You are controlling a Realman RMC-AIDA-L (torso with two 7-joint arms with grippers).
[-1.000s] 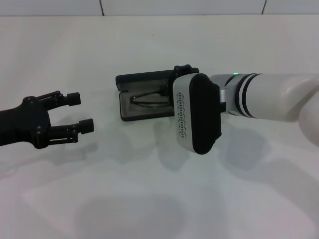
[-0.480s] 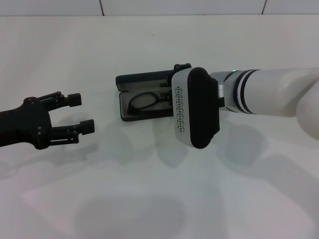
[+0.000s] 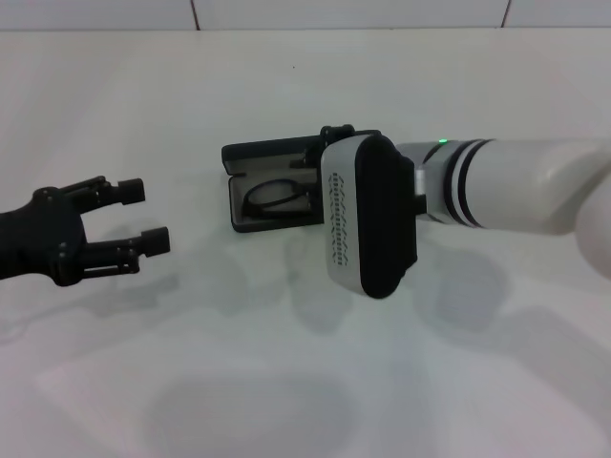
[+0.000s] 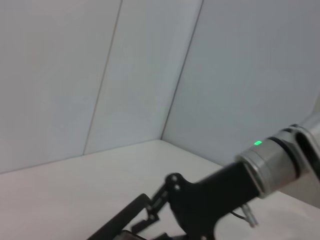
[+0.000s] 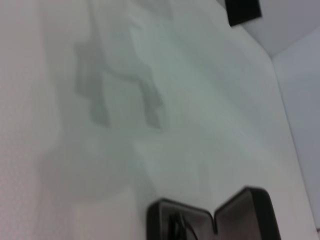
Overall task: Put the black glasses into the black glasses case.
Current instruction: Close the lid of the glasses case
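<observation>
The black glasses (image 3: 277, 198) lie inside the black glasses case (image 3: 272, 191), which stands open on the white table (image 3: 286, 363) near its middle; only one rounded lens with a thin dark frame can be seen, the rest is hidden behind the right arm's wrist. The case is a rectangular hard shell, matte black outside with a grey lining, and its lid stands up on the far side. No lettering on it can be read. The right gripper (image 3: 329, 153) is over the right end of the case, and whether its fingers are apart or together cannot be told. The left gripper (image 3: 136, 215) hovers well apart at the left with its two black fingers spread and nothing between them. The right wrist view shows the case (image 5: 215, 220) from low down as two smooth rounded halves, and the left wrist view shows grey walls behind the right arm.
</observation>
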